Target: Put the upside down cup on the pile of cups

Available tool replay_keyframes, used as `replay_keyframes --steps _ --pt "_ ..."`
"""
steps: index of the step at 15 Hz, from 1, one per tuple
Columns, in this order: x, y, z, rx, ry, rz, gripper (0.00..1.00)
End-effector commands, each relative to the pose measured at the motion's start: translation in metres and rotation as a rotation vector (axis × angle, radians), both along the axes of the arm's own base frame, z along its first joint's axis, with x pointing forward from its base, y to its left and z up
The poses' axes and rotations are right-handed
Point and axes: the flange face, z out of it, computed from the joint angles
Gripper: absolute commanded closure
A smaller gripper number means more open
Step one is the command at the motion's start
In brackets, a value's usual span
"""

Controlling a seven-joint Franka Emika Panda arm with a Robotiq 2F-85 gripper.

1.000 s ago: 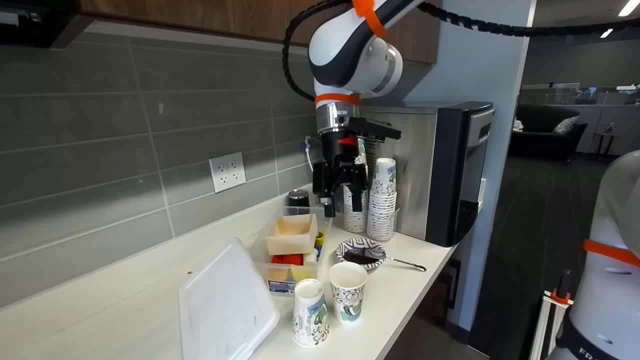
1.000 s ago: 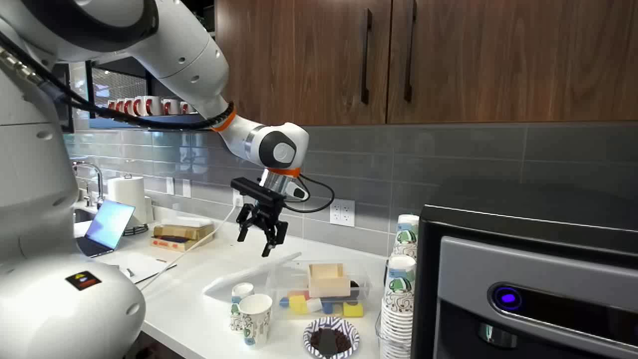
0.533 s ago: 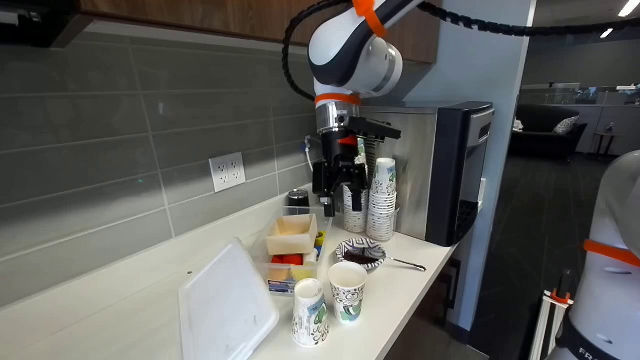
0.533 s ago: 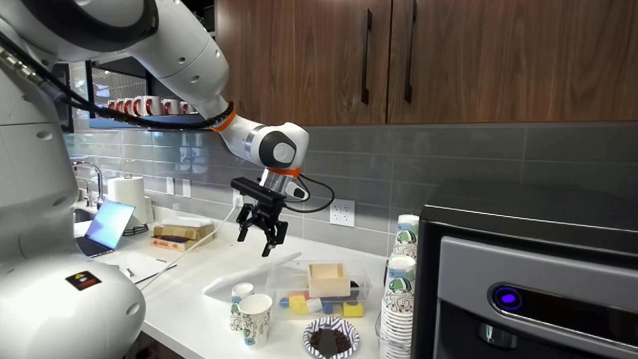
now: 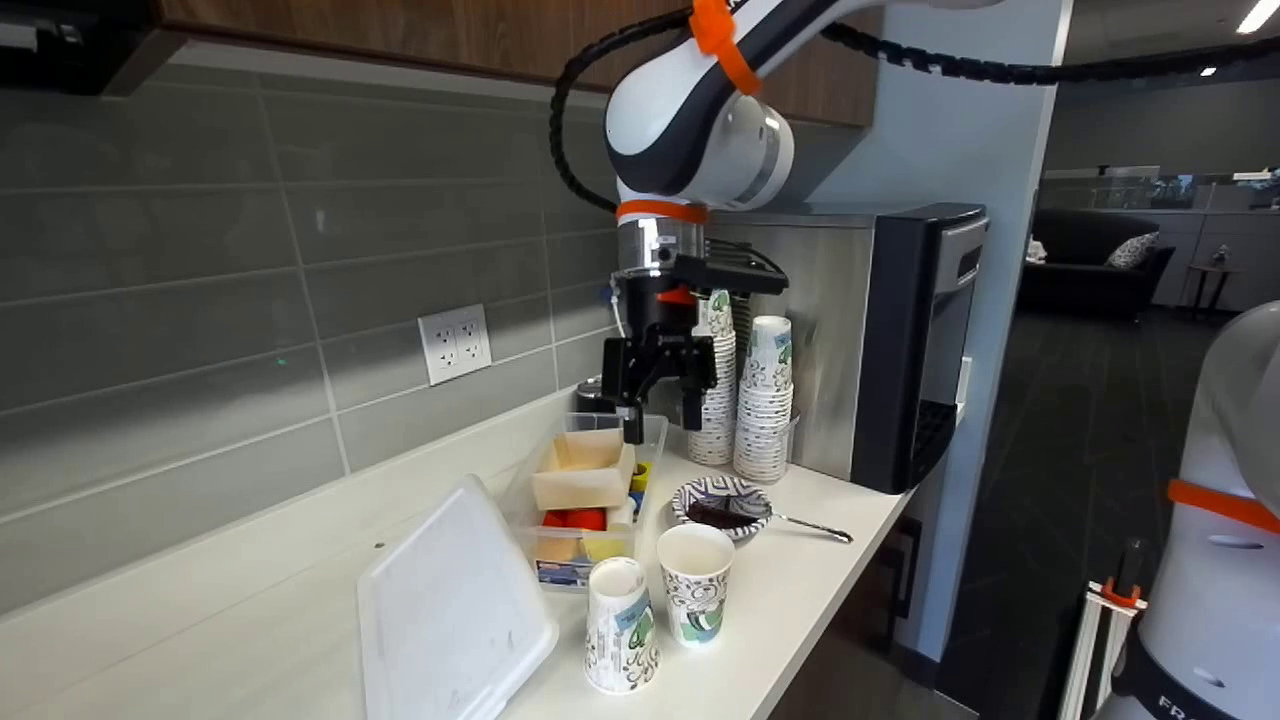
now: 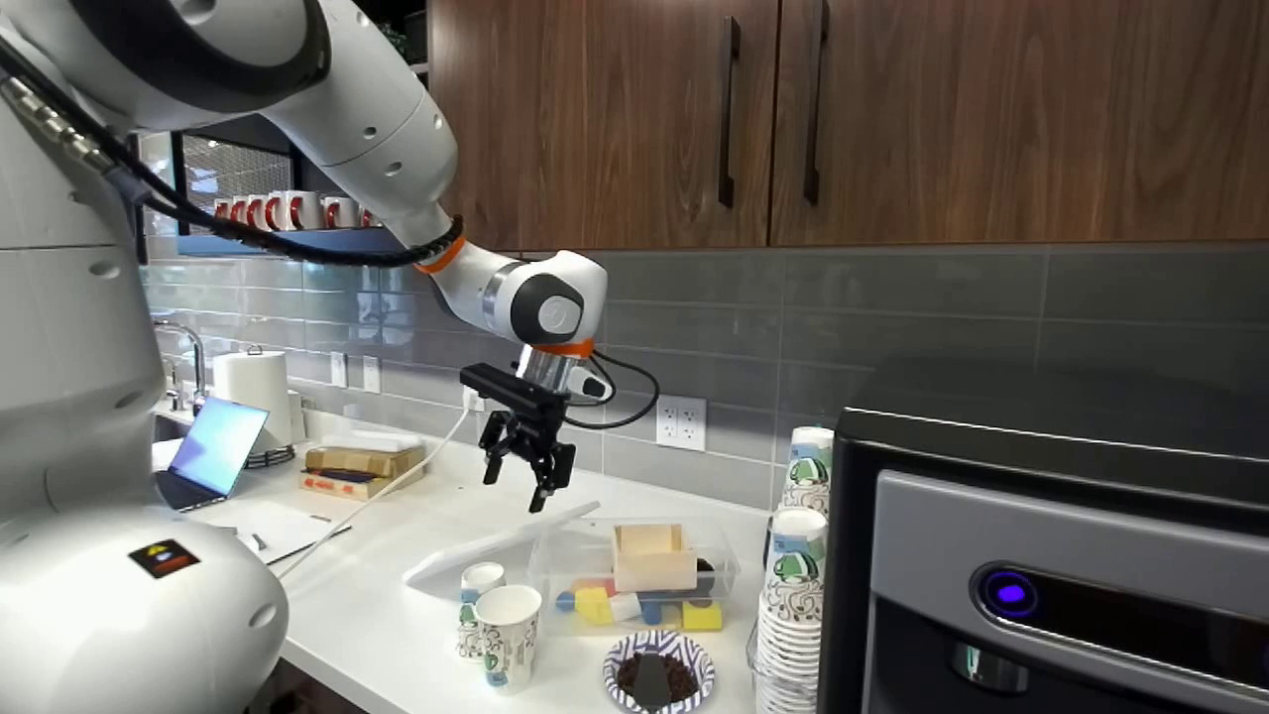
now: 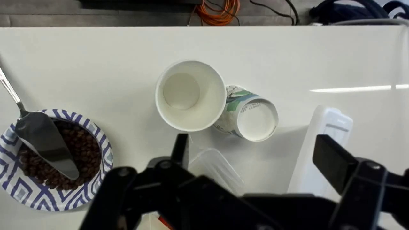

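Note:
The upside down cup (image 5: 620, 630) stands wide end down on the counter, with a green mark on its side. It also shows in an exterior view (image 6: 470, 607), partly behind an upright cup, and in the wrist view (image 7: 257, 121), closed bottom up. The pile of cups (image 5: 764, 430) is a tall nested column beside the steel machine, with a second column behind it; both also show in an exterior view (image 6: 791, 625). My gripper (image 5: 662, 422) is open and empty, high above the counter. Its fingers (image 7: 252, 143) are wide apart in the wrist view, the cup lying beyond them.
An upright cup (image 7: 189, 102) stands close beside the upside down cup. A patterned bowl (image 7: 107, 156) holds beans and a scoop. A clear bin (image 5: 590, 540) with blocks and a white lid (image 5: 455, 600) stand near the wall. The machine (image 5: 830, 340) is behind the columns.
In the last half second my gripper has moved a little left and slightly down in an exterior view, staying open. The cups and columns have not moved.

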Motion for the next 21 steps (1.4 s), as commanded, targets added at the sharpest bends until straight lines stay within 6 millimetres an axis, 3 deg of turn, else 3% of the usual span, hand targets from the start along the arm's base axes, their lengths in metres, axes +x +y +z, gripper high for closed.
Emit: replay_keyframes --steps 1,6,12,21 --pt "0.009 0.015 -0.021 -0.054 -0.07 -0.054 0.0" --pt "0.004 0.026 -0.058 -0.102 -0.09 -0.093 0.0" --pt "-0.005 0.025 -0.095 -0.114 -0.045 -0.109 0.0" --pt "0.005 0.045 -0.117 -0.142 -0.094 -0.051 0.0"
